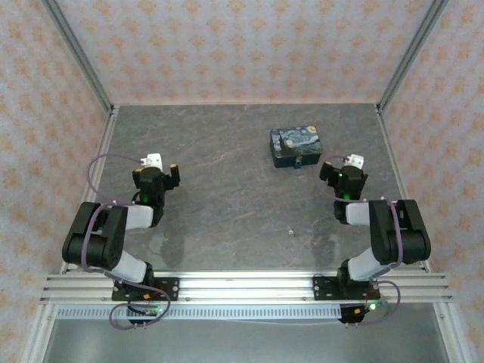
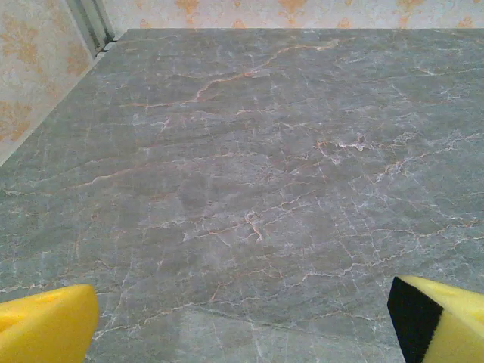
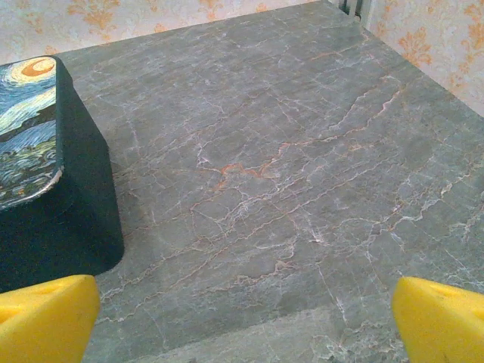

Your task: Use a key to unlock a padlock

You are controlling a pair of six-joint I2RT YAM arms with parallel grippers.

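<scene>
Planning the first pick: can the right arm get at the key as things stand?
Probably yes: the key lies alone on bare table, nearer the bases and left of the right gripper, which is open and empty.

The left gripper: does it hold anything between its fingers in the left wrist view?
No, the left gripper is open, its yellow fingers wide apart with bare table between them.

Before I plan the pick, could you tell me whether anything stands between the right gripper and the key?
Nothing visible does. The key lies alone on the bare table, nearer the front edge than the open right gripper; the painted tin sits off that path, farther back.
</scene>
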